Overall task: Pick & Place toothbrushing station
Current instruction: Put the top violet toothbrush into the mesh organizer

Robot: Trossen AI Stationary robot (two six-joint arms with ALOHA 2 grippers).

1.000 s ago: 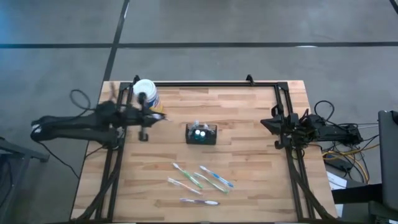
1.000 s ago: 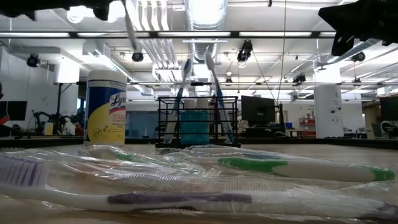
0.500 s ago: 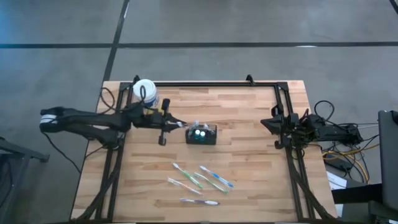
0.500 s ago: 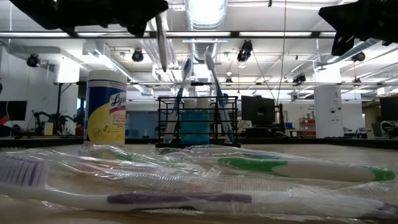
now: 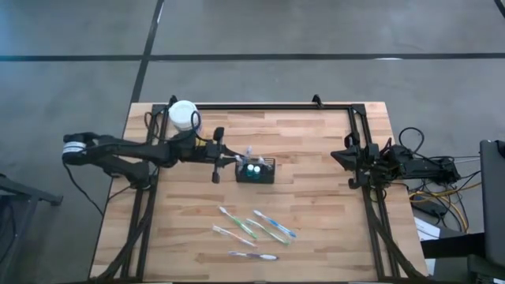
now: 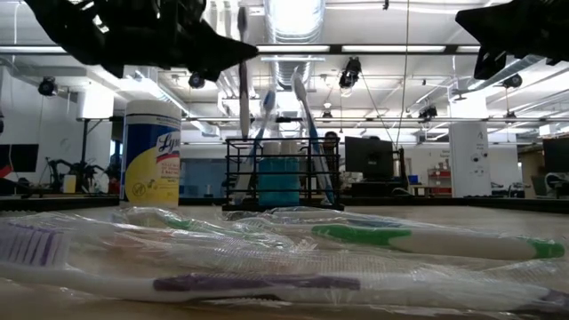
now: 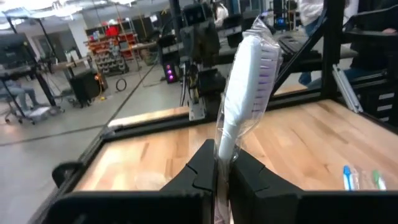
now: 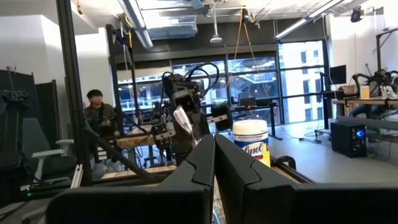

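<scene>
Wooden counter under fluorescent workshop lights: the left end effector pinches a wrapped toothbrush, held upright with the bristles on top, just beside the caddy near the counter's middle. The caddy lies immediately to the end effector's right, two brushes already standing in it, so the left arm is far the nearer; the brush's long axis runs vertical, matching the slots. The right end effector, fingers pressed together on nothing, waits at the counter's right edge. Spare toothbrushes lie nearer the front.
</scene>
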